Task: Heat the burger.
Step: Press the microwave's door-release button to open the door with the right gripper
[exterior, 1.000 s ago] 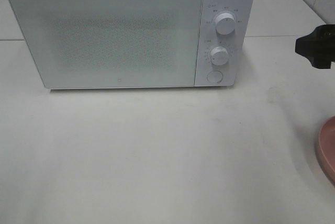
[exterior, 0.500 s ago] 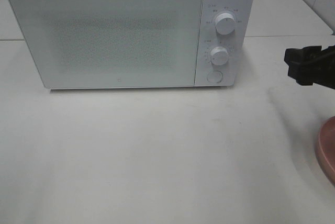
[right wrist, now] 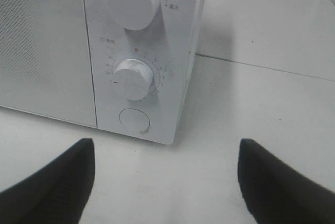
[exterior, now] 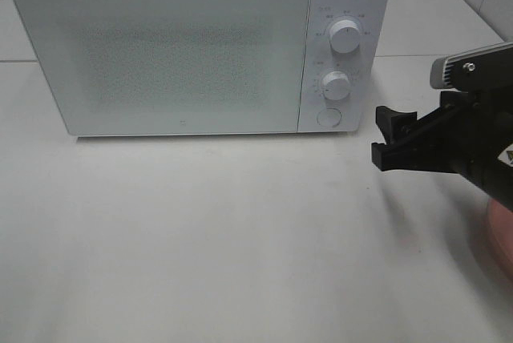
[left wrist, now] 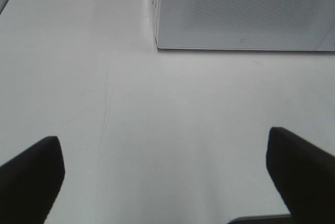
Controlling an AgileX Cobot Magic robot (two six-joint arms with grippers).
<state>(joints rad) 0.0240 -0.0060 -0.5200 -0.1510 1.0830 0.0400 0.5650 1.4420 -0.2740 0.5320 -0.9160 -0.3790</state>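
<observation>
1. At the table's right side, the right gripper [exterior: 386, 138] has moved in from the frame edge toward the microwave [exterior: 184, 54] control panel. Its arm now overlaps the pink plate [exterior: 498, 239].
2. Printing around the upper dial [exterior: 345, 37] and lower dial [exterior: 336, 85] is too small to read. A round button [exterior: 328, 117] sits below them.
3. Right gripper: jaws well apart, empty, touching nothing.
4. Left gripper [left wrist: 165, 182]: jaws spread wide, empty, above the table [left wrist: 157, 109].
5. Microwave door shut. Burger not seen in any view.
</observation>
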